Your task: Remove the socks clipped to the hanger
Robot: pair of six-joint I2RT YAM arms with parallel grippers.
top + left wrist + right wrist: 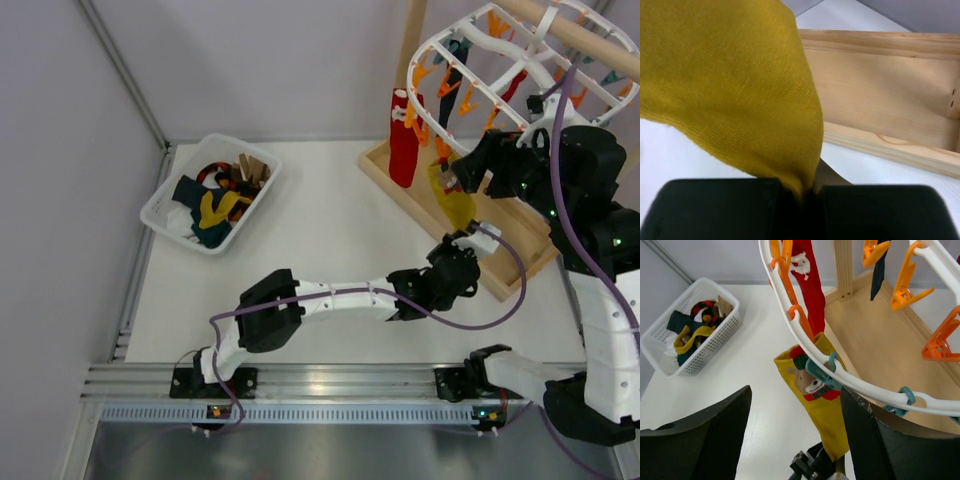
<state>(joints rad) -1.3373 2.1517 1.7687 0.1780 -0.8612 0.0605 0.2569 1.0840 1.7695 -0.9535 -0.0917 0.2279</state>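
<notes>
Left gripper point(797, 187): pressed together on the bottom end of the mustard sock point(829, 422); in my left wrist view the yellow knit fills the upper left and runs down into the narrow gap between my two dark fingers.
Right gripper point(796, 389): spread wide and holding nothing, one finger at the lower left of my right wrist view and the other at lower right, with the mustard sock hanging between them.
Mustard sock: pinned at its patterned top by a teal clip point(819, 374), hanging down from the rim to my left gripper at the bottom edge of that view.
Hanger point(867, 388): its white rim curves from top centre to the right edge of the right wrist view, with orange clips point(905, 290) dangling from it.
Red sock point(810, 287): clipped at top centre, with a white mark near its top.
Dark sock point(879, 270): hanging from a clip at upper right.
Wooden stand point(512, 238): its base lies on the table point(320, 230) under the hanger.
Basket point(165, 203): at middle left of the overhead view, holding mixed items, well apart from the hanger.
</notes>
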